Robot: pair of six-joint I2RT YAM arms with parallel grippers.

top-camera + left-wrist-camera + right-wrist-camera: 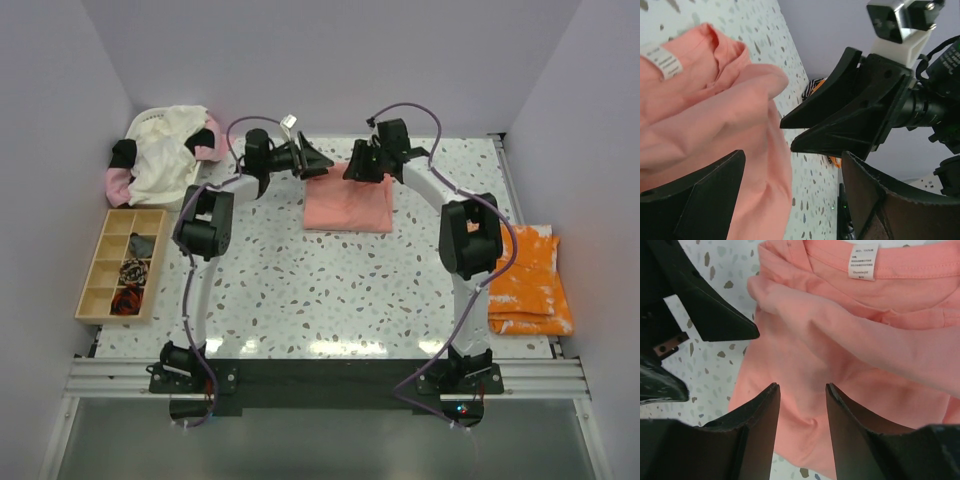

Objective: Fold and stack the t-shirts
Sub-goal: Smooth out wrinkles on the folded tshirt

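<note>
Salmon-pink t-shirt (348,208) lies folded under both hands: left hand (320,163) wide, right hand (364,170) narrow, both empty. Orange t-shirt (528,280), well to their right, is folded; cream heap (165,160), to their left, awaits folding.

Salmon-pink t-shirt (348,205): soft matt cloth, creased. Desk (300,290): smooth, faintly glossy speckled surface. Compartment tray (92,262), 9 o'clock: pale wood.

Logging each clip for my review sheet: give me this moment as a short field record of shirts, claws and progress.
pink shirt: folded, far middle of table, neck label showing
left claw: open, at the shirt's far left corner, holding nothing
right claw: open, over the shirt's far edge, holding nothing
orange shirt: folded, lying far right, apart from the pink one
basket: far left, cream shirt heaped unfolded
stack: not yet made
</note>
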